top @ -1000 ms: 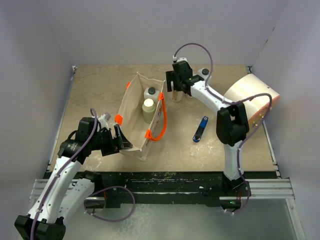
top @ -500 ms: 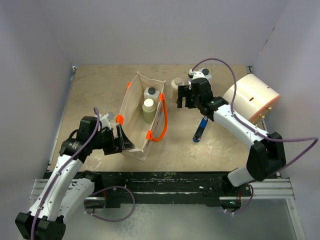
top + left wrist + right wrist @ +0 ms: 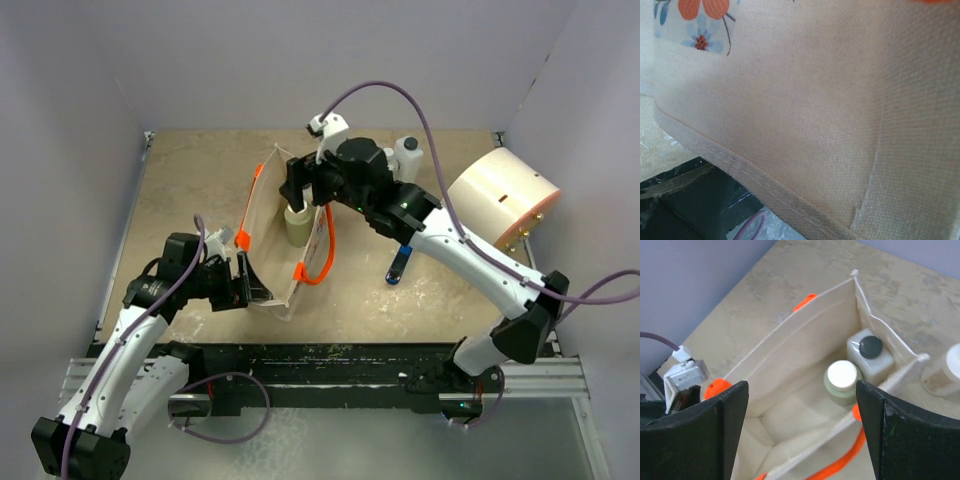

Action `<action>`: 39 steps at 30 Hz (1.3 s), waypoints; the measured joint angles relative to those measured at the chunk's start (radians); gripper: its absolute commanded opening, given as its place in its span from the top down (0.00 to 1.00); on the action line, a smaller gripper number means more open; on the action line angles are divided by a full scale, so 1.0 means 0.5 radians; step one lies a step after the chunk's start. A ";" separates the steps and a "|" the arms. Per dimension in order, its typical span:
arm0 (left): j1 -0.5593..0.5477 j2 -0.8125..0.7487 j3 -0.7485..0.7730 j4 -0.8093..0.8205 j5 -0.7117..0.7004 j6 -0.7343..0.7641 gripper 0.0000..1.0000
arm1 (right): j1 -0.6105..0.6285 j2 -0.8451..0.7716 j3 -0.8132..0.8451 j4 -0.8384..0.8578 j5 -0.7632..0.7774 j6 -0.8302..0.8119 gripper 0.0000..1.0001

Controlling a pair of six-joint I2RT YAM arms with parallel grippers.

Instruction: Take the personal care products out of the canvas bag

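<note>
**Canvas bag and both grippers.** The canvas bag [image 3: 268,220] is being shown left of centre in the top view. It is standing on the table [image 3: 190,180] with its mouth open upward. Its orange handle [image 3: 327,250] is draped along the right-hand wall.

The lower end of the bag's rim is being pinched by the left gripper [image 3: 243,285], whose jaws are pressed together on the cloth. The left wrist view is being filled by close canvas, with the floral print [image 3: 695,20] at upper left.

The right gripper [image 3: 298,190] is being held over the upper end of the bag mouth. It is carrying nothing, and its fingers [image 3: 725,430] are spread wide.

Two products are being framed between those fingers, upright and just beside each other at the bag's far end:
- a beige-olive bottle [image 3: 842,382] with a cream cap
- a white dark-capped bottle [image 3: 871,356]

Outside the bag, a second beige bottle [image 3: 942,375] is being cut off by the right edge of the right wrist view. A small white bottle [image 3: 407,158] is standing near the top of the table.

A blue stick [image 3: 400,262] is lying right of the bag. A cream cylinder [image 3: 497,195] is lying at far right.
</note>
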 measured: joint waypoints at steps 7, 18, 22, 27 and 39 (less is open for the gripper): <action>-0.037 0.005 -0.011 0.010 0.004 0.000 0.11 | 0.065 0.388 0.182 -0.095 0.000 -0.045 0.13; -0.042 -0.014 -0.011 0.023 0.005 0.002 0.11 | 0.082 0.789 0.368 -0.385 0.245 0.023 0.12; -0.041 -0.036 -0.013 0.023 0.005 0.002 0.10 | 0.085 0.871 0.407 -0.420 0.315 0.123 0.11; -0.037 -0.045 -0.013 0.022 0.005 0.006 0.10 | 0.084 1.050 0.505 -0.494 0.433 0.256 0.10; 0.001 -0.057 -0.013 0.021 0.019 0.011 0.10 | 0.067 1.180 0.507 -0.563 0.564 0.396 0.09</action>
